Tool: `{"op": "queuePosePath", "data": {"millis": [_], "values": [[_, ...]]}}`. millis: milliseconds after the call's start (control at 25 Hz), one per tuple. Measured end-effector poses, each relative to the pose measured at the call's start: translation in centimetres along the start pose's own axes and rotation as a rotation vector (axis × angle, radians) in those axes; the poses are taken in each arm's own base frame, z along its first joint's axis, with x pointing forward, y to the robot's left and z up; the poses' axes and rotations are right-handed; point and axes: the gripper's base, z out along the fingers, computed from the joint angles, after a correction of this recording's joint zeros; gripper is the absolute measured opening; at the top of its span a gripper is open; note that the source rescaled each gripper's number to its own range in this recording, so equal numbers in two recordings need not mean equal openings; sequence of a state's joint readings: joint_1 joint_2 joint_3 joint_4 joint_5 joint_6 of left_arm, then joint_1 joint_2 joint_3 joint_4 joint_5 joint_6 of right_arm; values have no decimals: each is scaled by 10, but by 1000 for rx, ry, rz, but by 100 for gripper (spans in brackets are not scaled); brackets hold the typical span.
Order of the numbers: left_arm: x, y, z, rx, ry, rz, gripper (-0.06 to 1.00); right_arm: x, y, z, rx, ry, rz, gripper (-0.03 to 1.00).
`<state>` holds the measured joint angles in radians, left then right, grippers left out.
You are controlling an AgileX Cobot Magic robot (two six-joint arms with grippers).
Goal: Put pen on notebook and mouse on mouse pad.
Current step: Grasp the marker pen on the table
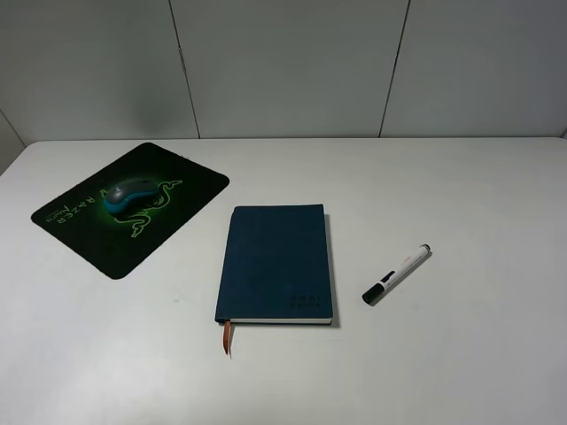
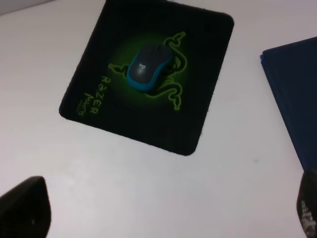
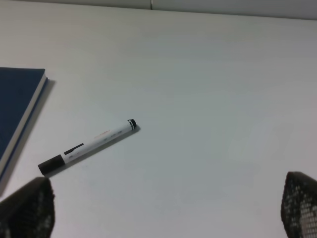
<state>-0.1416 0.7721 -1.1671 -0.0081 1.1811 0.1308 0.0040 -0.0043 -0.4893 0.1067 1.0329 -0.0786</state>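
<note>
I see white black-capped pen [image 1: 397, 274] right of navy hardcover notebook [image 1: 276, 263], apart, lying diagonal, cap toward it, grey-teal mouse [image 1: 130, 196] on black green-logo mouse pad [image 1: 97, 243] left of it, my left gripper [image 2: 163, 213] and right gripper [image 3: 162, 208] gaping, empty

Bright even light, faint shadow beside the notebook [image 1: 276, 263], wrist views slightly soft and grainy

White table [image 1: 461, 195] bears mouse pad [image 1: 106, 243], notebook [image 1: 276, 263], pen [image 1: 397, 274].
</note>
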Motion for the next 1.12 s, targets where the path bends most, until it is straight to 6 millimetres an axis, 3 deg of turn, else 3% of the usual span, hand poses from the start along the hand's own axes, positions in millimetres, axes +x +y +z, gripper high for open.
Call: {"op": "queuePosePath", "data": {"millis": [200, 360, 520, 720, 920, 1120], "values": [[60, -9, -23, 3, -103, -3, 100, 0, 0, 0, 0, 0, 0, 100], [101, -17, -21, 22, -145, -7, 100, 0, 0, 0, 0, 0, 0, 100], [130, -23, -6, 48, -133, -13, 100, 0, 0, 0, 0, 0, 0, 100], [151, -25, 22, 53, -56, -16, 100, 0, 0, 0, 0, 0, 0, 100], [156, -25, 46, 52, -53, -23, 100, 0, 0, 0, 0, 0, 0, 100], [161, -26, 57, 54, -27, -25, 100, 0, 0, 0, 0, 0, 0, 100]]}}
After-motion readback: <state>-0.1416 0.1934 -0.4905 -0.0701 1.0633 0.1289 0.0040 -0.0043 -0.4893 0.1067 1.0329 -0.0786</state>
